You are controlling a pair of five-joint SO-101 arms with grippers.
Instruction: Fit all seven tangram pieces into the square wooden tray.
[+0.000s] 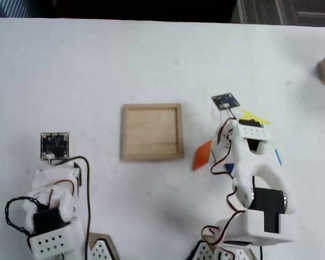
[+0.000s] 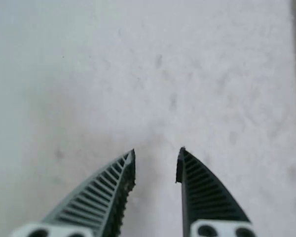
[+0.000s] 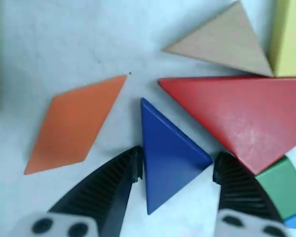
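- I see the square wooden tray [image 1: 151, 131] lying flat in the middle of the white table [image 1: 97, 70], between my two arms.
- Every tangram piece I can make out lies on the table outside the tray, on the right arm's side.
- The orange parallelogram [image 1: 202, 154] [image 3: 74, 123] is the nearest piece to the tray. It lies just off the tray's right-hand corner, apart from the wood.
- My right gripper [image 3: 177, 165] hangs low over the cluster with its jaws spread wide, and the blue triangle [image 3: 170, 153] lies flat between them.
- One fingertip [image 3: 135, 165] sits right against the triangle's long edge and the other is just beside its far corner. I cannot tell whether they are pressing on it.
- The large red triangle [image 3: 237, 116] lies just beside the blue one, with a thin strip of table between them.
- A plain wood-coloured triangle [image 3: 222, 42] lies beyond the red one, close to its long edge, and a yellow piece [image 3: 288, 37] lies next to that.
- A green piece [image 3: 281, 187] shows past the red triangle's lower edge, partly behind one finger.
- From above, the right arm [image 1: 254, 179] covers most of the cluster. A sliver of the yellow piece [image 1: 254, 116] shows beyond it.
- My left gripper [image 2: 156, 163] is parted too, holding nothing, over bare table.
- The left arm [image 1: 51, 206] sits folded back near its base, well apart from the tray.
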